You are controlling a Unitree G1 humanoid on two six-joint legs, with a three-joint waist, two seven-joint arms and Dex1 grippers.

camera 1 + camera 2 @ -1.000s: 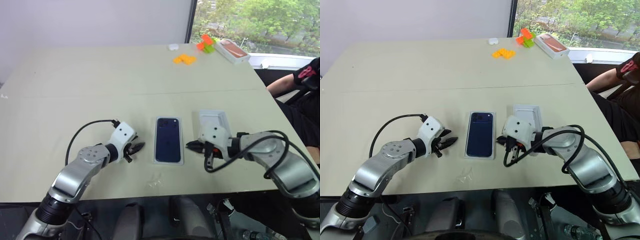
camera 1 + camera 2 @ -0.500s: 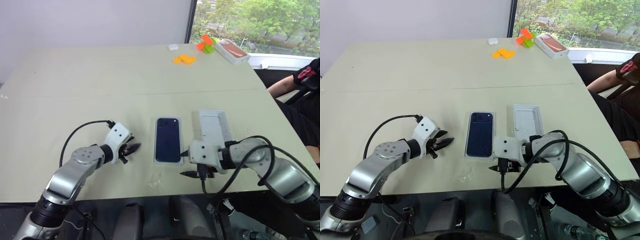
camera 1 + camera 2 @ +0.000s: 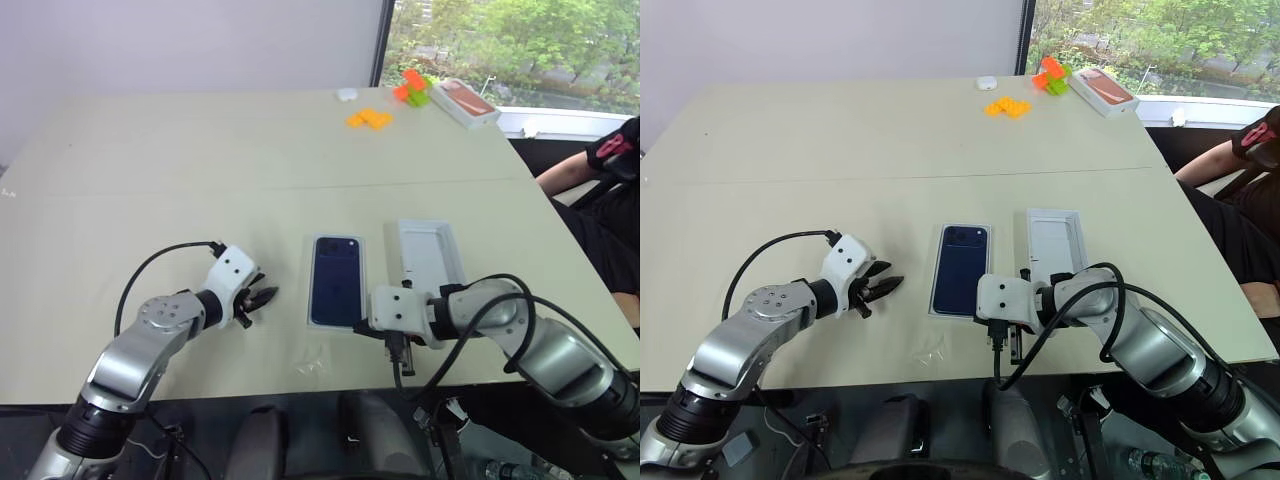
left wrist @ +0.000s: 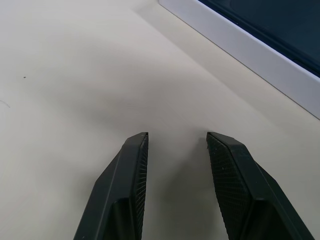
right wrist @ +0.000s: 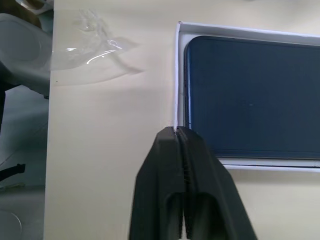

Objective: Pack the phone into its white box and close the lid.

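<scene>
The dark blue phone [image 3: 337,279] lies flat inside the white box [image 3: 310,318] at the middle of the table. My right gripper [image 5: 176,131] is shut and pinches the box's rim. Its tips rest at the box's near short rim, close to the near right corner. Left of the box and apart from it, my left gripper [image 3: 268,294] hovers open over bare table, with nothing between its fingers [image 4: 135,165]. A shallow white tray [image 3: 430,255], pale grey inside, lies open side up just right of the box. I cannot tell whether it is the lid.
A scrap of clear plastic film [image 3: 312,362] lies near the table's front edge. At the far right stand an orange-topped white box [image 3: 465,100], orange and green bricks [image 3: 412,88] and flat orange pieces [image 3: 370,118]. A person's arm [image 3: 590,165] reaches in at the right.
My right gripper has swung from beside the pale tray down to the box's near right corner, opened on the way and is now shut. The left gripper has stayed where it was.
</scene>
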